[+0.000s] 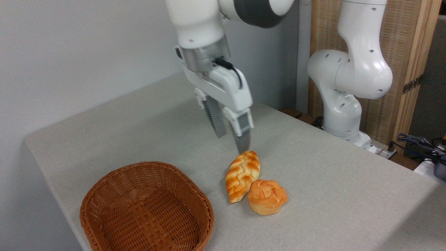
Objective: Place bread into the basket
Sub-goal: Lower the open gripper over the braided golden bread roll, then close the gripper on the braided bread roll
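One basket [146, 205] is sitting at the near left of the table [331, 195]: reddish-brown woven wicker, shallow, round-cornered, with nothing lying inside it. The table top is showing a pale grey, finely speckled matte surface.

Right of the basket and apart from it, one bread [243, 175] is lying flat on the table: an elongated braided loaf with pointed ends, glossy golden-orange crust, pale cream seams. Its long axis is running from near-left to far-right.

Above the loaf's far tip, the gripper [231, 140] is hanging from the white arm, angled downward. Its two grey, flat, blade-like fingers [216, 120] are standing apart with a clear gap between them and nothing in it. The right finger's tip is appearing just at the loaf's far end; whether it is touching is hard to tell from this angle.

Just right of the loaf, apparently touching its near half, one round bun [267, 196] is sitting: orange, muffin-shaped, with a cracked domed top and a paler base.
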### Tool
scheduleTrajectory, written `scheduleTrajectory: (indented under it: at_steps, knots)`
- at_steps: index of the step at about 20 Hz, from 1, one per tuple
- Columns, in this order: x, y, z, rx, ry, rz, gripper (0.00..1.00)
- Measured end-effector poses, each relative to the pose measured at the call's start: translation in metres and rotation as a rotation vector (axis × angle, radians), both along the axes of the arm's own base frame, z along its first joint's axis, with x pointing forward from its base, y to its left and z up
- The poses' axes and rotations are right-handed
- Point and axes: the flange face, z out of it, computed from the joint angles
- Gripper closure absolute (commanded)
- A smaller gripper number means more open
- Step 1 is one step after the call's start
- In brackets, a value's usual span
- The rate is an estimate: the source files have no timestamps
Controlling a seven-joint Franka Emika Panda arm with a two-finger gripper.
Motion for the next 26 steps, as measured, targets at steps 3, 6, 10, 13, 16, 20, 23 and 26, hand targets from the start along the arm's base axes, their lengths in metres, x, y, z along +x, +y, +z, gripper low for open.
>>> scheduleTrajectory:
  at_steps: [3,6,10,13,16,20,23,26]
  knots:
    - [-0.026,0.002,-0.029,0.016,0.051,0.161,0.00]
    - [-0.030,-0.007,-0.054,0.028,0.032,0.321,0.00]
    - [-0.031,-0.013,-0.079,0.004,0.003,0.425,0.00]
    - [-0.035,-0.012,-0.086,0.006,0.016,0.436,0.00]
    - [-0.036,-0.011,-0.089,0.007,0.021,0.439,0.00]
    - [-0.040,-0.005,-0.110,-0.001,0.001,0.455,0.28]
    - [-0.042,-0.003,-0.117,-0.003,-0.005,0.458,0.55]
    - [-0.042,-0.004,-0.116,-0.004,-0.007,0.455,0.57]
